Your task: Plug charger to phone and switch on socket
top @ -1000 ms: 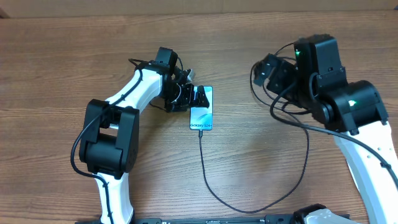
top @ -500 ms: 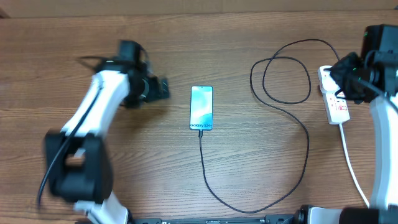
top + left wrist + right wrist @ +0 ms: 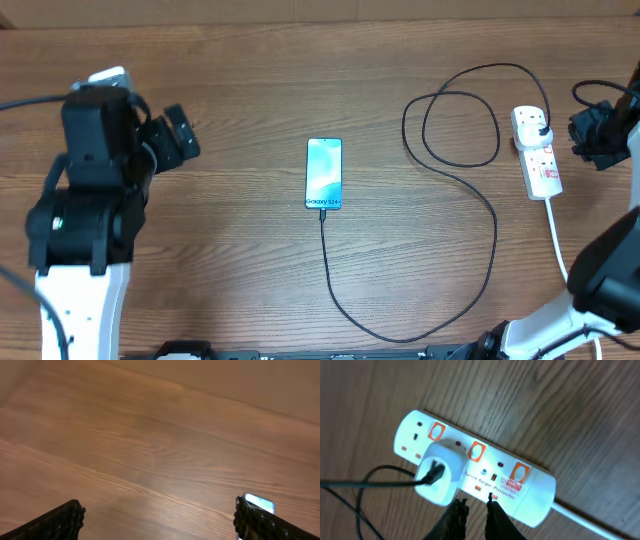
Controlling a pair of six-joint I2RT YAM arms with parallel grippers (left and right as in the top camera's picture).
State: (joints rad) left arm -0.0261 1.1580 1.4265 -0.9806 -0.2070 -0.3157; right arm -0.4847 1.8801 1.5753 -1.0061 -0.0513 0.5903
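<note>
- Phone [image 3: 324,172] lies screen up in the middle of the table [image 3: 250,250] in the overhead view, with its text end toward the near edge.
- Charger [image 3: 495,230] has its tip in that end of the phone. The cable runs toward the near edge, bends right, climbs, makes a loop and ends at the socket [image 3: 545,172] by the right edge.
- Left tool [image 3: 178,140] hangs at the left, well apart from the phone. Right tool [image 3: 598,135] is just beside the socket, on its right. From above I cannot tell how either tool's jaws stand.
- Left wrist view: the fingers [image 3: 60,521] stand wide apart at the lower corners with bare table between them. A corner of the phone shows just by the right finger.
- Right wrist view: the fingers [image 3: 454,521] are nearly together with a thin gap and grip nothing. Their tips are over the socket's near edge, beside a white adapter [image 3: 440,474] plugged into it. The black cable leaves the adapter to the left. Orange switches [image 3: 476,451] line the socket.
</note>
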